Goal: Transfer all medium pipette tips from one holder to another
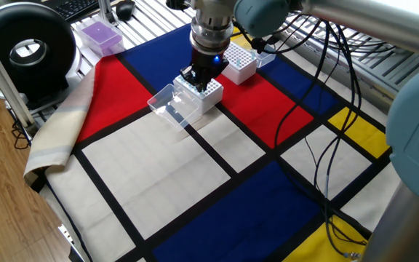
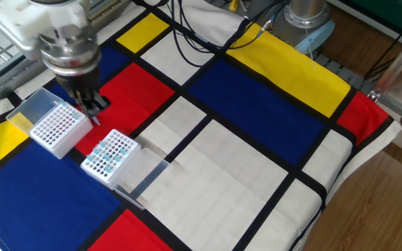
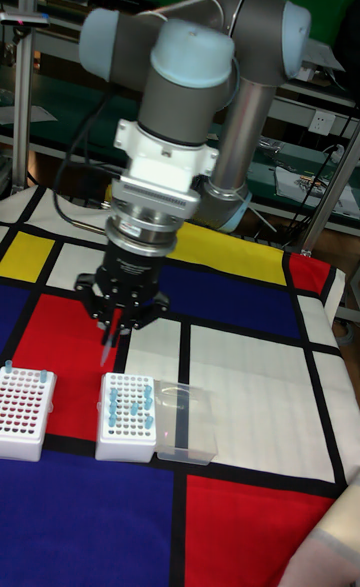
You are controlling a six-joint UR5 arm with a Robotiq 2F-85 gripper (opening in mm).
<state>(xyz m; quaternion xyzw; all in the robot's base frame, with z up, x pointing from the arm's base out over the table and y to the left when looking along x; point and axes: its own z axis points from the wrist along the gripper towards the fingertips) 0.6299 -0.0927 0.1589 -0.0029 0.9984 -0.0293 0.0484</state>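
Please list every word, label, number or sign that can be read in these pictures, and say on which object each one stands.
None can be read: the two white racks and the patterned cloth show no lettering, and the gripper's small white lettering is too blurred. Papers on the shelf behind are too blurred to read.
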